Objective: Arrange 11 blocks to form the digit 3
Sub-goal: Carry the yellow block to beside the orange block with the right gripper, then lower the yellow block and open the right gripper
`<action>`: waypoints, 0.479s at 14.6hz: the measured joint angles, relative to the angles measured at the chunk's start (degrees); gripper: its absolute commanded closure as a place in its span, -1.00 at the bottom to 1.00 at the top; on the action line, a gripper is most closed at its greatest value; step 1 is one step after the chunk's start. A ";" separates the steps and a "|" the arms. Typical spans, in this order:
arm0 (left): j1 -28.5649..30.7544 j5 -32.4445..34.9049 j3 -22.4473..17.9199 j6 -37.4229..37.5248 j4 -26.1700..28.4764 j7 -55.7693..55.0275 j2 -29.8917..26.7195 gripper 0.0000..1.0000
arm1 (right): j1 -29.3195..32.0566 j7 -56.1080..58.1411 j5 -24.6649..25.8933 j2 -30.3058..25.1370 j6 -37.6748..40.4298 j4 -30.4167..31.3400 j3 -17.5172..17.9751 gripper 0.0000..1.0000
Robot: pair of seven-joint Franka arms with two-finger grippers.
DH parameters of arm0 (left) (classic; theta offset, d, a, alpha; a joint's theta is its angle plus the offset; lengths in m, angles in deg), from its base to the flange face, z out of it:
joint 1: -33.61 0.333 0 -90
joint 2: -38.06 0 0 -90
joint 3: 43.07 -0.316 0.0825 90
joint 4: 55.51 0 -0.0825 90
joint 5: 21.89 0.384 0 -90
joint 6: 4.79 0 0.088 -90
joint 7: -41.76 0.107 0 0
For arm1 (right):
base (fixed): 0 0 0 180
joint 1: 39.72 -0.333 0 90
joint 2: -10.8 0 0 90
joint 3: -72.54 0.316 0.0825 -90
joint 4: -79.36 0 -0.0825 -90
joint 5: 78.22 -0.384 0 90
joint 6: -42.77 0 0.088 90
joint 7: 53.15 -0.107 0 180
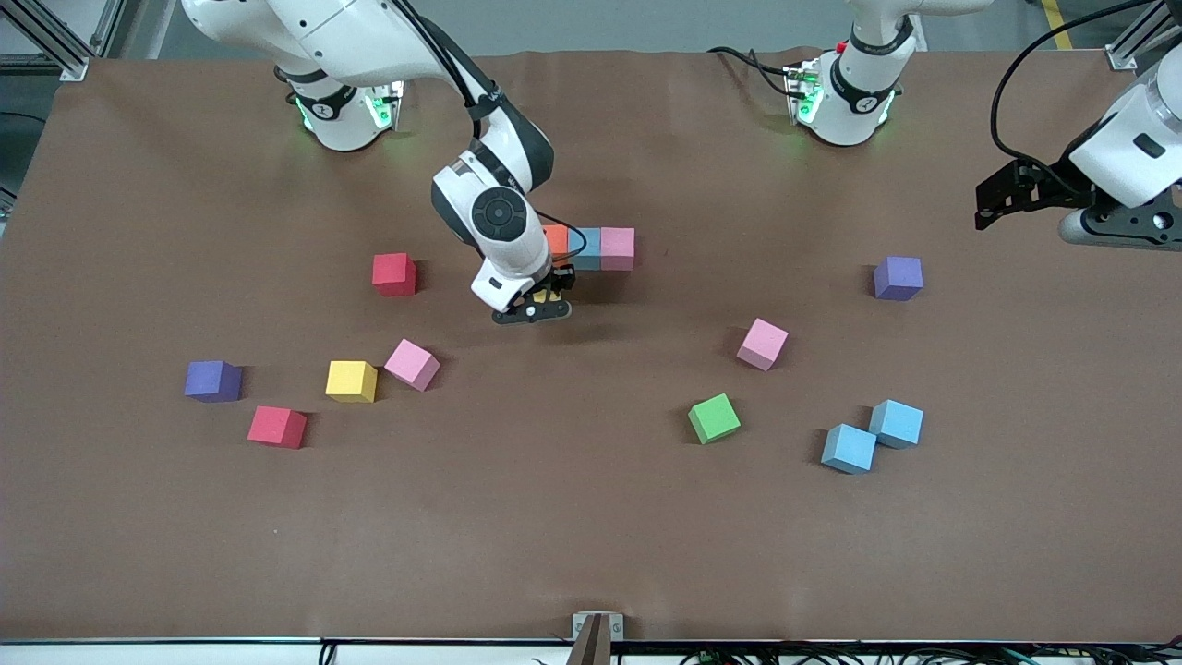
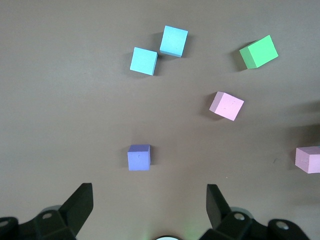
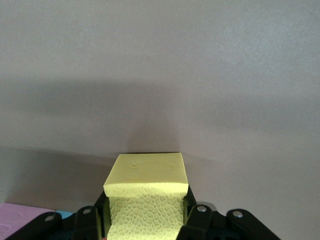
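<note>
Between closed fingers of right gripper (image 3: 145,220): yellow block (image 3: 146,197), matte pitted foam cube, top face level, over table (image 1: 591,517) just in front of a row. Row of touching cubes, long axis along table: orange block (image 1: 556,238), light blue block (image 1: 585,247), pink block (image 1: 617,247). Scattered elsewhere: loose blocks, square-edged. Left gripper (image 2: 150,202): waiting, fingers spread wide, empty, above purple cube (image 2: 139,157).
</note>
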 measured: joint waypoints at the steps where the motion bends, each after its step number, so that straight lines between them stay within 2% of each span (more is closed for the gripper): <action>1: 0.00 0.00 0.00 0.00 0.00 0.01 0.00 -1.00 | -0.24 -0.39 0.00 0.00 0.00 0.05 0.00 0.11; 7: 0.00 0.00 -0.01 0.00 -0.01 0.08 -0.19 -1.00 | -1.56 -3.30 -0.01 0.11 -0.02 0.22 0.00 0.11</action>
